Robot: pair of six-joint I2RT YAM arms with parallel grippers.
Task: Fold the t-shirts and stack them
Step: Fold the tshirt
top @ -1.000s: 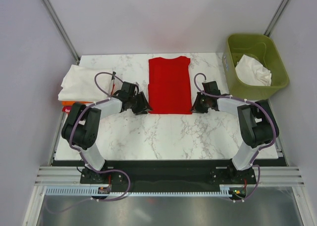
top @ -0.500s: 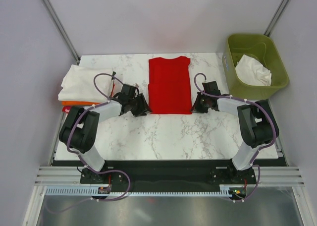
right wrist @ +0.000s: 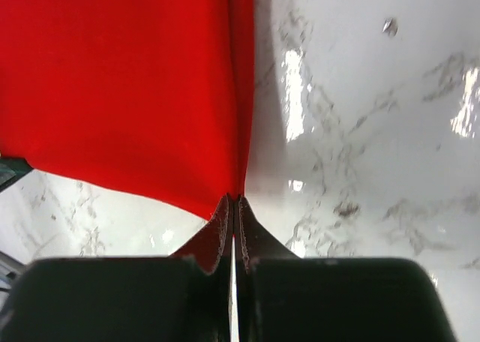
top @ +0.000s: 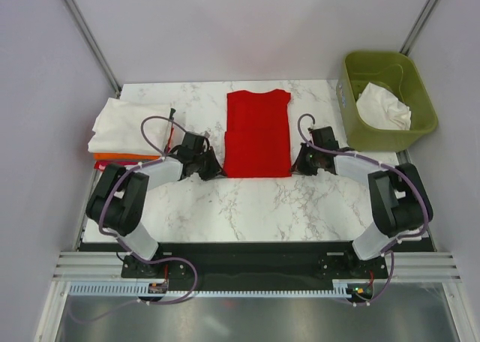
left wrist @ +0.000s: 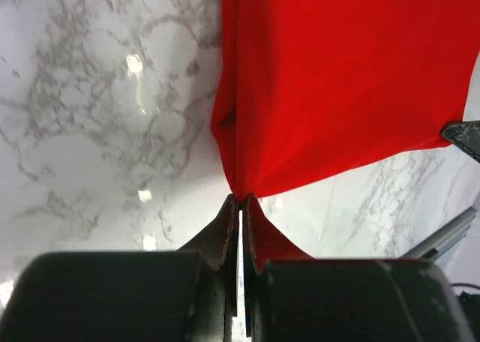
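Left gripper (left wrist: 240, 201) jaws are pinching shut on the near left corner of the red t-shirt (top: 258, 132). Right gripper (right wrist: 232, 201) jaws are clamping the near right corner the same way, with the cloth squeezed thin between them. The shirt is lying flat mid-tabletop (top: 247, 207), looking already narrowed to a strip with its hem toward the arms. A drag toward the arms is likely coming next.

At the left edge a folded white t-shirt (top: 127, 124) is sitting on an orange t-shirt (top: 112, 160), so stacking is underway. A crumpled white t-shirt (top: 384, 106) is waiting in the green bin (top: 379, 139). Judging roughly midway.
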